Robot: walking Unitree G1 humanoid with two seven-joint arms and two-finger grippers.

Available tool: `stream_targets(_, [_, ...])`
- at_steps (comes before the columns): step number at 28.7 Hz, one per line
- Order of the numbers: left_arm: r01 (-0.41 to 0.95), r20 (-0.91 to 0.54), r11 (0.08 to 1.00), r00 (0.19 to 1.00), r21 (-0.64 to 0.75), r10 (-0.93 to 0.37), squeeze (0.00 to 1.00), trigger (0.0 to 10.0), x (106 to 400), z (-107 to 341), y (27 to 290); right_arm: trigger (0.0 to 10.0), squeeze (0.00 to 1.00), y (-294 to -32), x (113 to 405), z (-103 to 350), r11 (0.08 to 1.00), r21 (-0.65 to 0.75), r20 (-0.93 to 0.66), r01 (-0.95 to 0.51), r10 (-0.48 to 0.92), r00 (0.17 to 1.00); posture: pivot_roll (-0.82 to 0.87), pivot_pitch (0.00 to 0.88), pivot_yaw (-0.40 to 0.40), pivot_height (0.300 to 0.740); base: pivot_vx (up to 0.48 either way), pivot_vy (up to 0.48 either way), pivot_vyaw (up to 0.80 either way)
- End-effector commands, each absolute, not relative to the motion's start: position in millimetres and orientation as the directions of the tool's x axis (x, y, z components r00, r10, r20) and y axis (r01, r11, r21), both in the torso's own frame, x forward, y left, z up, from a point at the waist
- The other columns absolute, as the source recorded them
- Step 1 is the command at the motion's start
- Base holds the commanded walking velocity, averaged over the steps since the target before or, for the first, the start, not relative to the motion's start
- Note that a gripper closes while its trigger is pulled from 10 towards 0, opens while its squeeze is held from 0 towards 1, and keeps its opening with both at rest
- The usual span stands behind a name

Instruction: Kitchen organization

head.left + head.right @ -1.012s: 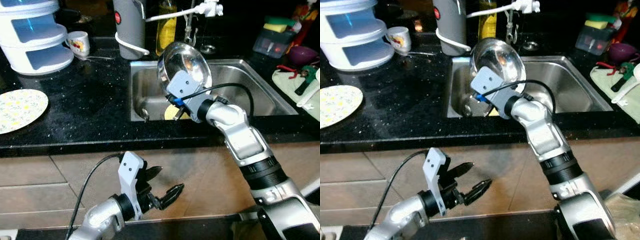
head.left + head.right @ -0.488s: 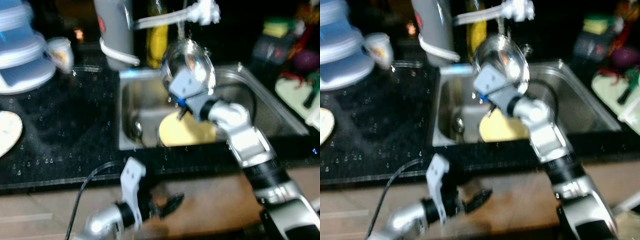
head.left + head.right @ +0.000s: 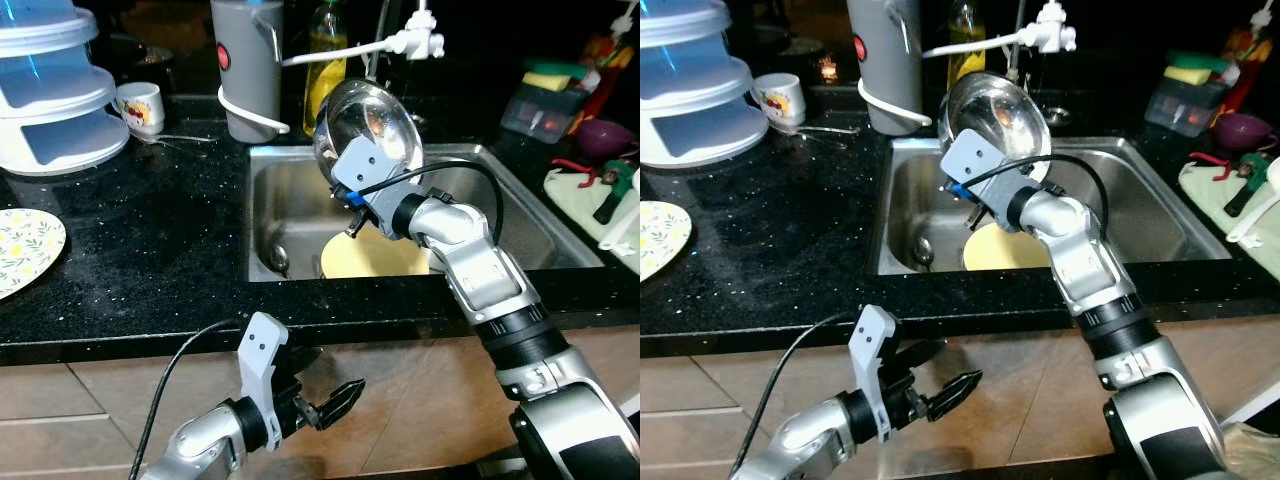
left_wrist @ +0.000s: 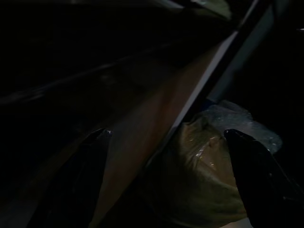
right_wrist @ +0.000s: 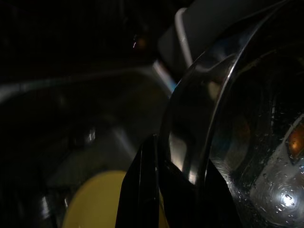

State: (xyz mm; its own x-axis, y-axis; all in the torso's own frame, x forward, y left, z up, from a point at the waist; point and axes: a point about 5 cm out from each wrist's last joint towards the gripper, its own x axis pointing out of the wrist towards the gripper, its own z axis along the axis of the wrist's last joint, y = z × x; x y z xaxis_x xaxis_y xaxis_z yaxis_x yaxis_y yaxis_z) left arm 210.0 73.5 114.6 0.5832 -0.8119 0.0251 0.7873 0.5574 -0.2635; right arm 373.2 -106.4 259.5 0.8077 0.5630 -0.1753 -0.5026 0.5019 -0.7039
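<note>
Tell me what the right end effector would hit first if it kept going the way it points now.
Probably the tap or yellow bottle behind the sink. The right end effector, holding the steel bowl, points up and back; depth is unclear.

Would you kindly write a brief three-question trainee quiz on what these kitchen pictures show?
1. True or false: the right claw holds the steel bowl by its rim above the sink.
2. What lies in the sink under the bowl? A) yellow plate B) mug C) sponge
3. Fill in: the left claw hangs ____ the counter edge, fingers apart.

Key: 1 true; 2 A, the yellow plate; 3 below.
</note>
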Motion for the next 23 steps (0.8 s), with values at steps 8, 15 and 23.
stream_targets(8, [0.846, -0.022, 0.471, 0.482, -0.251, -0.876, 0.00, 10.0, 181, 117, 65, 10.0, 0.00, -65, 390, 233, 0.402, -0.635, -0.358, -0.660, 0.605, 0.712, 0.10, 0.003, -0.120, 0.740, 0.000, 0.000, 0.00])
stream_targets(15, [0.815, -0.044, 0.521, 0.528, -0.252, -0.848, 0.00, 10.0, 164, 118, 64, 10.0, 0.00, -46, 396, 228, 0.445, -0.582, -0.372, -0.681, 0.599, 0.709, 0.12, 0.044, -0.149, 0.740, 0.000, 0.000, 0.00])
stream_targets(23, [0.733, -0.070, 0.653, 0.653, -0.193, -0.754, 0.00, 10.0, 157, 122, 68, 10.0, 0.00, -51, 404, 207, 0.511, -0.556, -0.483, -0.656, 0.443, 0.755, 0.14, 0.089, -0.169, 0.740, 0.000, 0.000, 0.00])
